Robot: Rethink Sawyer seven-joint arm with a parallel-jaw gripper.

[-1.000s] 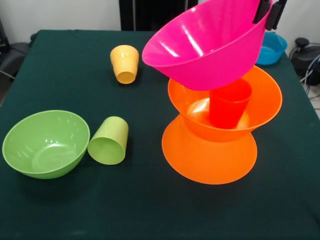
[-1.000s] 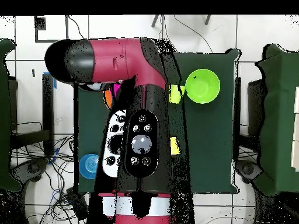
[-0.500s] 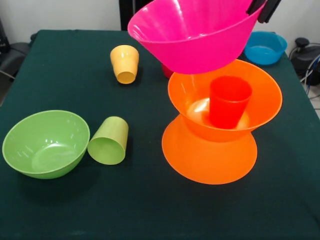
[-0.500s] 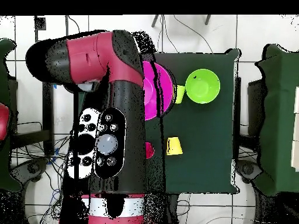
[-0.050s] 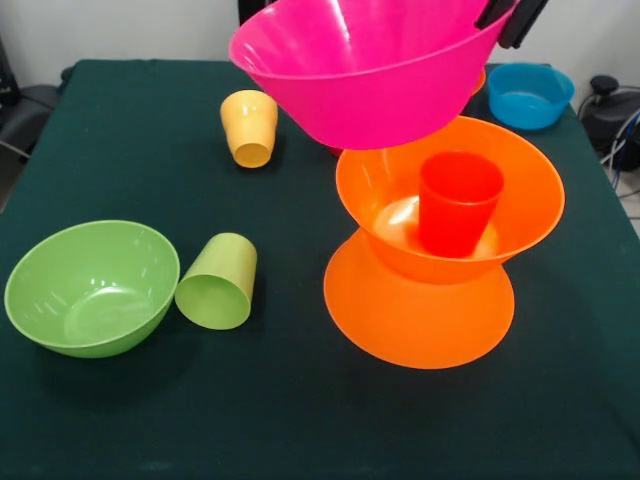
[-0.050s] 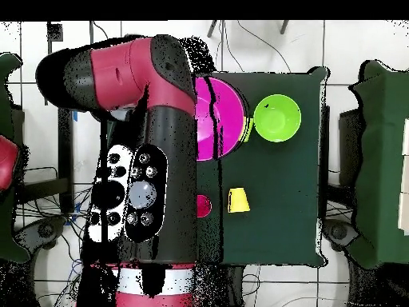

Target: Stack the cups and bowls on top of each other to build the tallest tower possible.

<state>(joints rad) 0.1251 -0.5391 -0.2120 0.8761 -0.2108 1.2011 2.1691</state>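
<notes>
A: Gripper (image 5: 512, 18) at the top right corner of the front view, only two dark fingertips showing, clamped over the rim of the large pink bowl (image 5: 370, 75).

B: Holding it, then?

A: Yes, closed on the rim, one finger inside and one outside. Bowl in the air, tilted, mouth turned up and toward the camera, hanging above and to the left of the upper orange bowl (image 5: 520, 190). Not touching it, as far as can be told.

B: Any writing, labels, brands?

A: None readable on cups, bowls or cloth. On the arm (image 6: 132, 136) in the overhead view, only a black panel with round buttons, no legible text.

B: Below the pink bowl?

A: Red-orange cup (image 5: 458, 203) upright inside the upper orange bowl, which sits on the lower orange bowl (image 5: 415, 320), that one mouth down on the green table (image 5: 300, 420).

B: Farther out?

A: Small blue bowl (image 5: 530, 95) at the far right, just behind the orange pile. Yellow-orange cup (image 5: 249, 127) on its side, base toward the camera, left of the pink bowl. A bit of a magenta-red cup (image 6: 204, 206) beside the arm in the overhead view. Lime green cup (image 5: 218, 282) on its side, mouth toward the camera, just beside the lime green bowl (image 5: 90, 288) at the near left.
</notes>
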